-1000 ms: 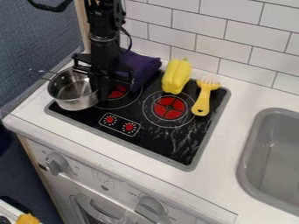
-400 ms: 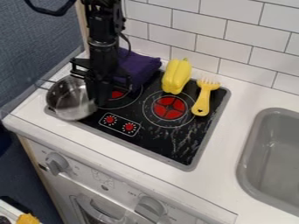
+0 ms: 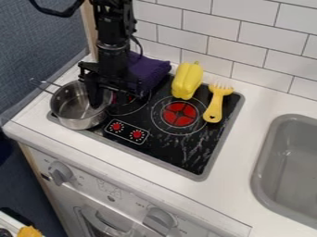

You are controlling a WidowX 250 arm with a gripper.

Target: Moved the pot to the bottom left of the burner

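Purple cloth (image 3: 148,73) obstacle perhaps touching gripper (image 3: 108,98)

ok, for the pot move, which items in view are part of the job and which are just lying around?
Job:
- metal pot, by the left burner
- left burner, the likely reference
- claw, at the pot

Lying about:
- yellow pepper
- yellow fork-like utensil
- purple cloth

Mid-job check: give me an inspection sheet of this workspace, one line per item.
Surface: black cooktop with pale streaks at its near right.
Job's things: steel pot at the cooktop's left corner, handle toward upper left.
Clutter: purple cloth, yellow pepper and yellow fork-like utensil along the cooktop's far side.
End effector: at the pot's right side.
Cables: thin black cable looping beside the arm.
Surroundings: gray sink at right, white tiled wall behind.
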